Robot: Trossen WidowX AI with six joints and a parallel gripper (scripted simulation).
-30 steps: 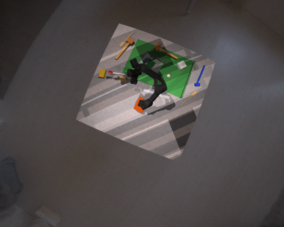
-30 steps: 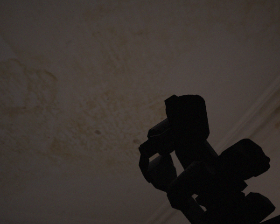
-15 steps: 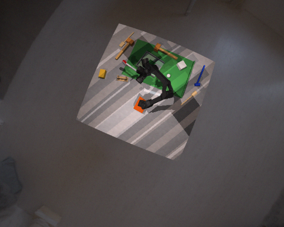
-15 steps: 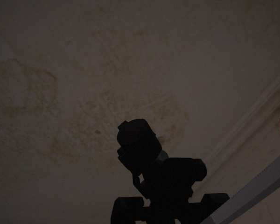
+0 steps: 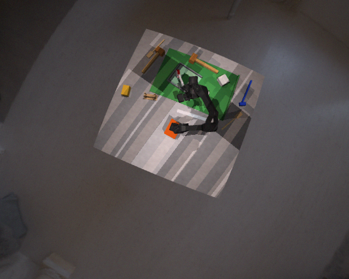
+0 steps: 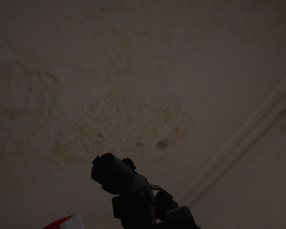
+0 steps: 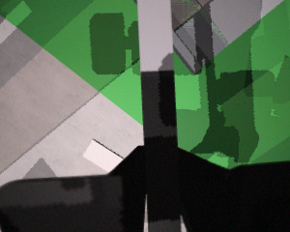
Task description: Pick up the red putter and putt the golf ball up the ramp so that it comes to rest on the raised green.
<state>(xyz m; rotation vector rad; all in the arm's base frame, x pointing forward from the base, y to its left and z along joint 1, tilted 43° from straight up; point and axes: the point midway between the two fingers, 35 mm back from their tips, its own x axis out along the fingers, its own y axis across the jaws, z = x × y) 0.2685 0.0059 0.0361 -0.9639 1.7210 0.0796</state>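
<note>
My gripper (image 5: 185, 89) (image 7: 154, 152) is shut on the dark grip of the red putter. The putter's white shaft (image 5: 181, 80) (image 7: 156, 39) runs from the fingers to its red head (image 5: 178, 72), held above the green mat (image 5: 164, 64) (image 7: 123, 94). The red and white head end (image 6: 70, 222) also shows at the bottom of the exterior view. Below the head is a pale green area with a dark raised frame (image 5: 174, 71), partly hidden by the putter and arm. The white golf ball (image 5: 208, 92) shows just beside the arm, partly hidden.
A white block (image 5: 223, 79) and a wooden mallet (image 5: 207, 65) lie on the mat. A wooden stand (image 5: 150, 96) and yellow block (image 5: 125, 90) are left. Another mallet (image 5: 150, 62) lies behind them. A blue mallet (image 5: 246, 93) is right. A white bar (image 5: 191, 114) lies along the mat's near edge.
</note>
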